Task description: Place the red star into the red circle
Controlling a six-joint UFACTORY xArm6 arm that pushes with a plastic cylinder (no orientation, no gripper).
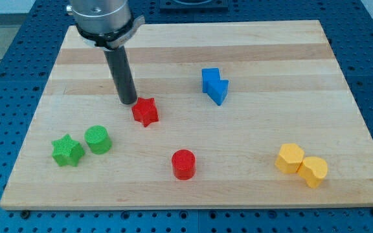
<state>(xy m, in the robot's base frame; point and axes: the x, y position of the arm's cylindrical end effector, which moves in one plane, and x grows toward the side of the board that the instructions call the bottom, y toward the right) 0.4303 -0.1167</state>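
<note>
Showing a wooden board (193, 39) on a blue perforated table (5, 77), with the arm's dark rod (122, 74) descending from the view's top left. My tip (129, 102) rests on the board just beside the red star (146, 111), at the star's upper-left side; whether the two touch cannot be told, though they stand very close. No pincer is fitted: the rod is a plain straight end with nothing to open or close, and it holds nothing.

Red star: near the board's middle, slightly toward the view's left. Red circle (183, 164): a short red cylinder lying toward the view's bottom and right of the star, well apart from it, with bare board between them. My tip, the star and the circle fall roughly along one diagonal running from upper left to lower right.

Other blocks: a green star (67, 151) and a green cylinder (98, 139) sit just beside each other near the view's lower left edge of the board. Two blue blocks, a cube and a triangle, lie together toward the view's top, right of the red star. Two yellow blocks (302, 165), rounded in outline, sit touching or nearly touching near the view's lower right corner.
</note>
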